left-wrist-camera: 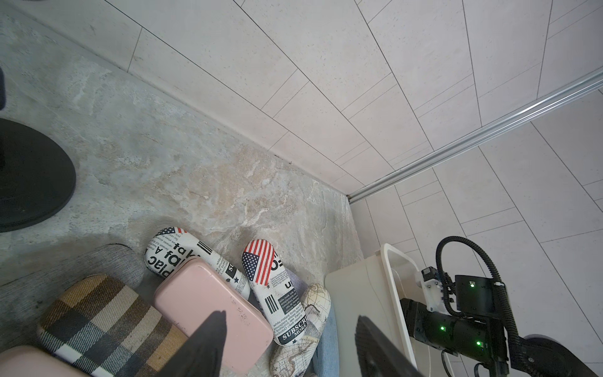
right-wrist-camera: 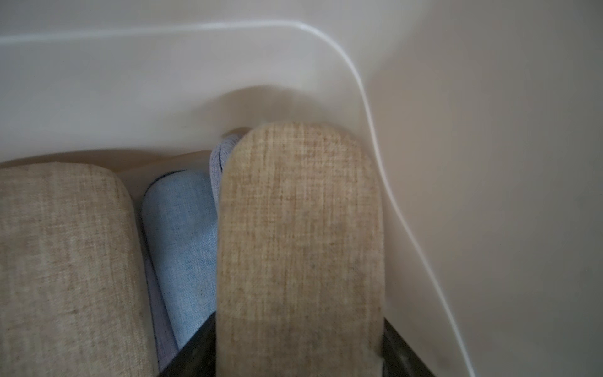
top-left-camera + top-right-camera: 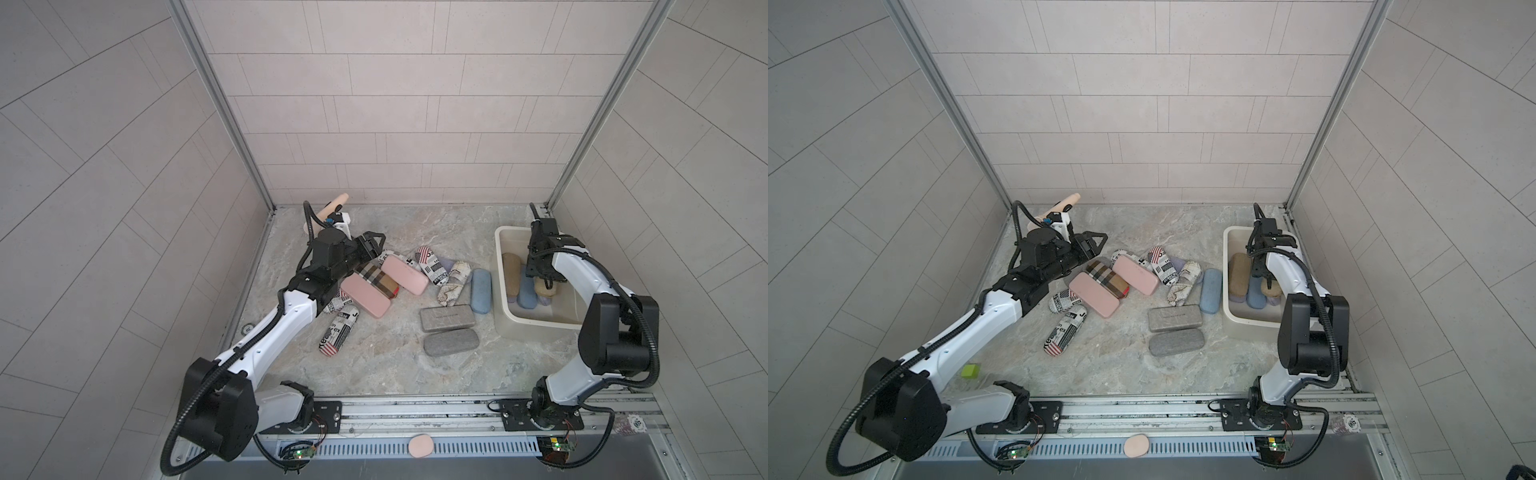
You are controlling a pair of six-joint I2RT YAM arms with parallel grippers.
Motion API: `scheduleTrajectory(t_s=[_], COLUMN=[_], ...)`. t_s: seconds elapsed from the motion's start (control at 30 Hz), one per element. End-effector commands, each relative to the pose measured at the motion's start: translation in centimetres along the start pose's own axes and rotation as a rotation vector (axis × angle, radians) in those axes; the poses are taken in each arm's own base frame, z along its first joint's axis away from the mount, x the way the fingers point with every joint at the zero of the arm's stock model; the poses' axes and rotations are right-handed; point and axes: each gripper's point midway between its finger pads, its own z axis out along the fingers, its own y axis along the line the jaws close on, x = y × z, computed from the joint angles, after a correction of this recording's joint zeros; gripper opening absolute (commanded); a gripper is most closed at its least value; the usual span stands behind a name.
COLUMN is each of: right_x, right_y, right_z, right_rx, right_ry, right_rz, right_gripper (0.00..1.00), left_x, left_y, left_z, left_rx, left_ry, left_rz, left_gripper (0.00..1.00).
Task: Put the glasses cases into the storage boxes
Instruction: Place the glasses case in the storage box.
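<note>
Inside the tub [image 3: 536, 330], right fingers [image 2: 195, 349] clamp the tan case [image 2: 300, 244] pointing lengthwise at its wall; left fingers [image 1: 208, 342] stand apart, empty, well away.

Soft, even light in both top views — wall tiles [image 3: 374, 104] bow near the edges. The right wrist view, inside the storage box [image 2: 163, 65], is dimmer and blurred.

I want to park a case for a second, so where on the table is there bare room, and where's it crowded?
Bare: the marble between the two grey cases and the front rail, and the strip between the pile and the back wall. Crowded: the pile around the plaid case, and inside the tub.
</note>
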Motion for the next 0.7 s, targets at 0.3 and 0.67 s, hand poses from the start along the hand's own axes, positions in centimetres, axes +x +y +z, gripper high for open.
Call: scheduleTrajectory(t_s=[0.3,0.67], right_x=[-1.9,-1.2], right_y=[-0.1,3.7], right_z=[-3.2,-14.4], right_rx=[-0.053,-0.227], right_ry=[-0.097,-0.334], right_rz=[0.027,-0.083], right_gripper=[0.83,0.78], left_x=[0.1,0.1], left_y=[-0.2,-0.2], left_z=[0.4,0.4], left_rx=[0.013,0.016], left_ry=[0.001,0.004], left_rz=[-0.002,-0.005], left_gripper=[0.69,0.69])
